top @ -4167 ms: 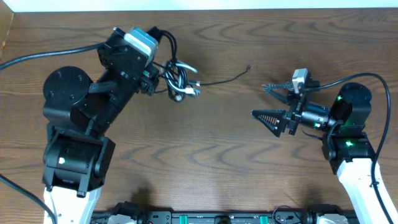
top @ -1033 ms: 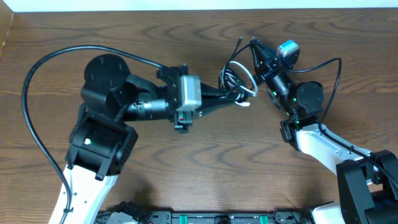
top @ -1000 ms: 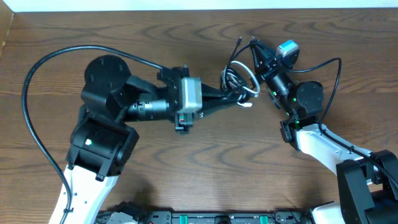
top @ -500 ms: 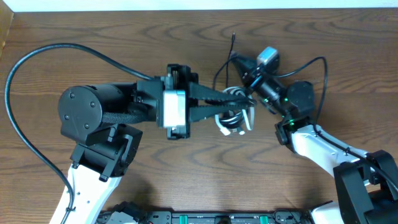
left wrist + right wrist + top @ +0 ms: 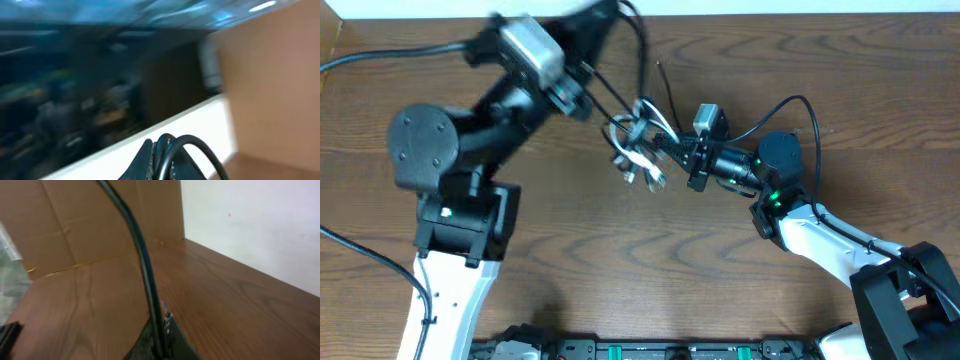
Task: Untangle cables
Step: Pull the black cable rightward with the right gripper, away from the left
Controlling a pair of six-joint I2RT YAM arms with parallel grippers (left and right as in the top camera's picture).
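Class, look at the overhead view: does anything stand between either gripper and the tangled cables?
Nothing visible does. The left gripper and right gripper are both shut on the cables, whose bundle hangs between them.

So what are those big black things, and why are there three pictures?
They are two robot arms at a wooden table. The top picture looks down from above. The other two come from small cameras on each arm's wrist. Each arm ends in a pinching tool, and both are squeezed shut. The left tool and the right tool each pinch part of a knot of cables, one black and one white, lifted between them. The right wrist picture shows a black cable caught in the tool. The left wrist picture is blurry.
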